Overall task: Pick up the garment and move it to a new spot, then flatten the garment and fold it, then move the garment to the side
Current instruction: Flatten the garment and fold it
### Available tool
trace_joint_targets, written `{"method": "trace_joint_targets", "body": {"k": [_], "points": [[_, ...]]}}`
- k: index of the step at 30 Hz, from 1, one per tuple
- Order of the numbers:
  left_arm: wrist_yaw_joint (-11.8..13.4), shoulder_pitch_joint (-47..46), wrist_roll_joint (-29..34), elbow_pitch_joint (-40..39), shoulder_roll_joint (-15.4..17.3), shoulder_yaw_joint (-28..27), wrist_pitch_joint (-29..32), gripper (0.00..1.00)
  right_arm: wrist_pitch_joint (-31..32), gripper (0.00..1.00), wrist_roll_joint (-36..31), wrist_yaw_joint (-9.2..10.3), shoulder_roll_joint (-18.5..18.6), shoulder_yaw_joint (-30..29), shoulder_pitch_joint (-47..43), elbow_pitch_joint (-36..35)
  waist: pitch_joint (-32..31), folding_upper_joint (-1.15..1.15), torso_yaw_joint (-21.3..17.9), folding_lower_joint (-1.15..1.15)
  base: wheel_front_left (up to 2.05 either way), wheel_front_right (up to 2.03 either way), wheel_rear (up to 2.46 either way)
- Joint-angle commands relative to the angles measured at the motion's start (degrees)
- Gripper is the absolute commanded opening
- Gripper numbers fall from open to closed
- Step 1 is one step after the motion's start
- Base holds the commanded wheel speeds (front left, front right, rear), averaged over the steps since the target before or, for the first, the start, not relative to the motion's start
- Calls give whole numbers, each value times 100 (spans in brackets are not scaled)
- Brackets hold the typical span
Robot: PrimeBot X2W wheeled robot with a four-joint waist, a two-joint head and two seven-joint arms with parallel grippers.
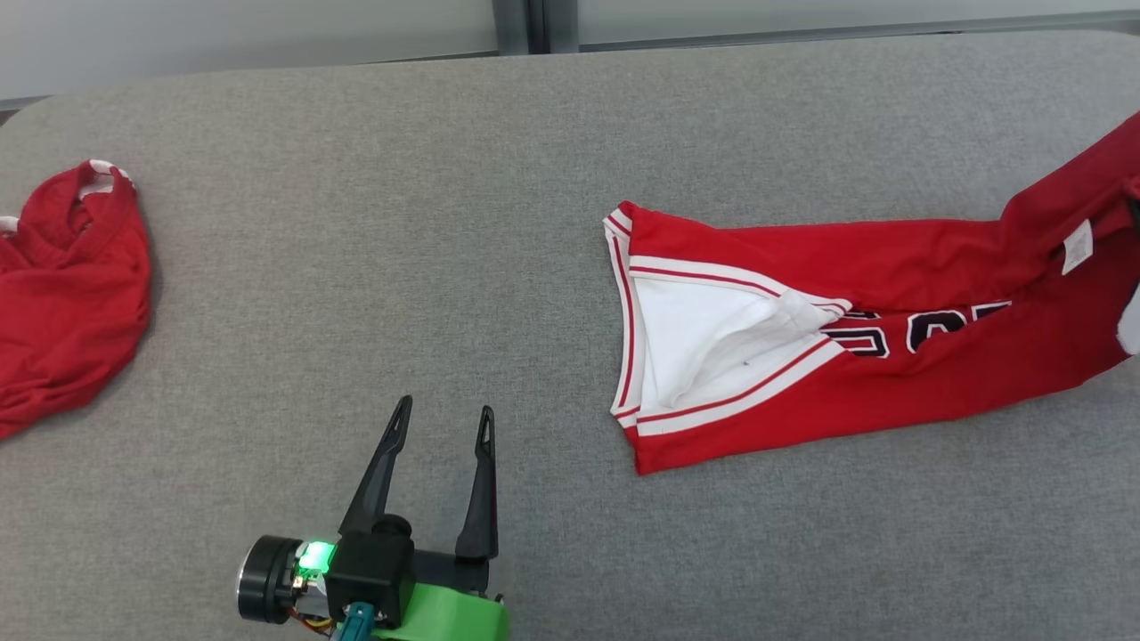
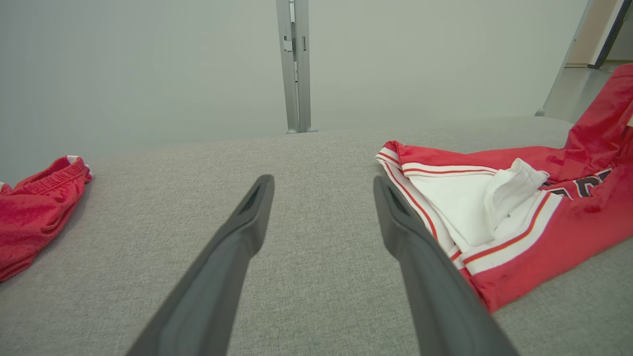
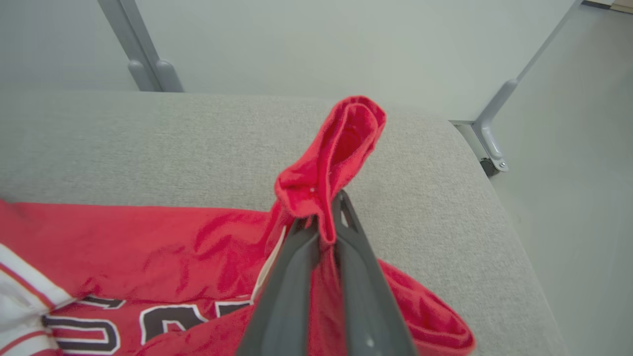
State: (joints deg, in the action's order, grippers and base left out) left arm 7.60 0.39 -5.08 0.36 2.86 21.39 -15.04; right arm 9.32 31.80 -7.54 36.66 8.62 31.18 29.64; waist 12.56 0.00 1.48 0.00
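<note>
The garment (image 1: 891,338) is a red jersey with white and red trim and dark lettering, stretched across the right half of the grey table (image 1: 463,178). Its white inside (image 2: 460,202) shows at the open end facing left. In the right wrist view my right gripper (image 3: 324,217) is shut on a red fold of the garment (image 3: 341,143), lifting that end off the table. My left gripper (image 1: 443,423) stands open low over bare table, left of the jersey's open end (image 2: 494,212), with nothing between its fingers (image 2: 247,217).
A second red garment (image 1: 67,285) lies crumpled at the table's left edge and shows again in the left wrist view as a red heap (image 2: 34,212). A pale wall with a metal post (image 2: 294,64) runs behind the table. The table's rounded right corner (image 3: 474,163) is near my right gripper.
</note>
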Motion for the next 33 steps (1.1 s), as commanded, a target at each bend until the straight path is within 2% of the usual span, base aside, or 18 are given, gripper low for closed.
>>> {"method": "trace_joint_targets", "body": {"k": [1,5,10,14,19,23,30,31,33], "points": [[42,74,-70,4,8,-12,-17,100,121,0,-44,11,-125,-93,-171,-259,-124,0,123,0,0,0,0],[35,133,-91,18,8,33,-16,100,564,0,-353,11,-494,-444,-629,-1251,-226,0,266,0,0,0,0],[74,159,-109,-23,7,62,-17,100,1145,0,-703,10,-1161,-688,-1120,-2381,-283,0,449,0,0,0,0],[56,165,-120,-28,8,80,-17,100,1414,0,-858,10,-1723,-717,-1344,-2886,-281,0,564,0,0,0,0],[44,115,-113,-37,8,125,-17,100,1509,0,-948,10,-2272,-627,-1369,-3026,-224,0,697,0,0,0,0],[41,62,-102,-42,8,157,-17,100,1520,0,-995,10,-2528,-486,-1291,-2963,-165,0,793,0,0,0,0],[72,-23,-148,-15,8,234,-17,100,1484,0,-1095,10,-2729,-330,-1254,-2708,-85,0,977,0,0,0,0],[82,-30,-170,-13,8,249,-17,100,1466,7,-1090,10,-2761,-292,-1248,-2662,-77,0,1002,0,0,0,0],[98,-41,-187,-11,8,270,-17,100,1453,9,-1069,9,-2804,-236,-1233,-2582,-65,0,1039,0,0,0,0]]}}
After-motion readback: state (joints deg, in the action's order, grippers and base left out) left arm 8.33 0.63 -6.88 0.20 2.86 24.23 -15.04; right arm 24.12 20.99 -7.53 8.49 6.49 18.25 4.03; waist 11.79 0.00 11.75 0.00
